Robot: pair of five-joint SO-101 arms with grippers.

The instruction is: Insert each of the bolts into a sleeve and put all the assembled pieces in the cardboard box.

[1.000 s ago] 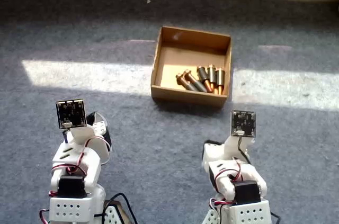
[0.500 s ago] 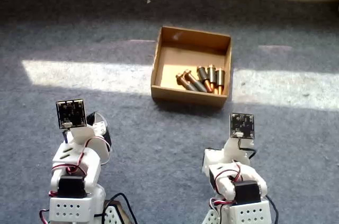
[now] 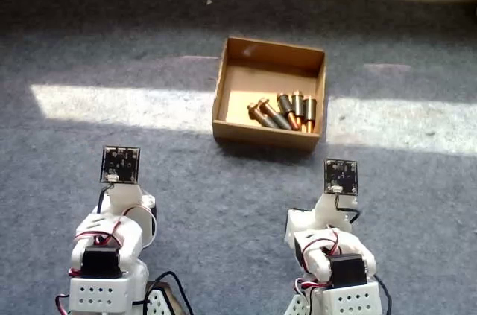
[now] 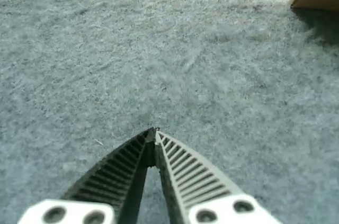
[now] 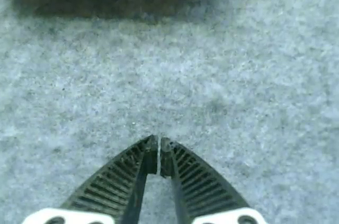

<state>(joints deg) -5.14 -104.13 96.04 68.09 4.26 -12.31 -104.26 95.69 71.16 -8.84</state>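
Bolts (image 3: 282, 112) in box (image 3: 261, 136); L/R arms (image 3: 112, 229) folded

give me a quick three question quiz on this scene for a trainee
1. True or false: the assembled pieces lie on the carpet outside the cardboard box.
2. The left jaws and right jaws are both: A) shut and empty, B) wide open, C) shut on a bolt.
3. Fill in: the pieces lie closer to the box wall ___ the arms (nearest/farthest from).
Key: 1 false, they are inside the box; 2 A; 3 nearest.
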